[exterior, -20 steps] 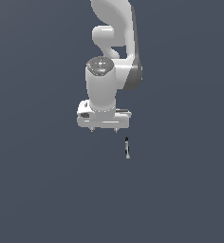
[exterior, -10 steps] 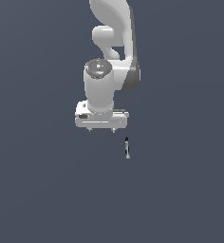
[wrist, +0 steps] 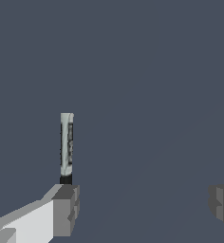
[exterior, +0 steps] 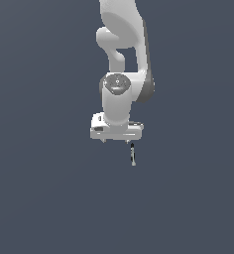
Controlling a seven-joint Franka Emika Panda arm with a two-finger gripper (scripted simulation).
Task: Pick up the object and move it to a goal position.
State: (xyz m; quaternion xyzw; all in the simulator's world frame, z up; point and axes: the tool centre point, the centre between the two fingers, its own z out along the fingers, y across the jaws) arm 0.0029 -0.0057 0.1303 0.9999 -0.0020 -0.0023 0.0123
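The object is a thin light grey rod with a dark tip, lying on the dark grey floor. In the exterior view it lies just below the right end of my white gripper. The gripper points down and is open and empty, with its two short fingers wide apart. In the wrist view the rod lies just beyond one finger, dark tip nearest that finger. It lies outside the gap of the gripper. The other finger is far off to the side.
The white arm rises from the gripper to the top of the exterior view. The plain dark grey floor lies all around.
The gripper has shifted a little lower and toward the exterior view's right, closer to the rod. The rod has not moved.
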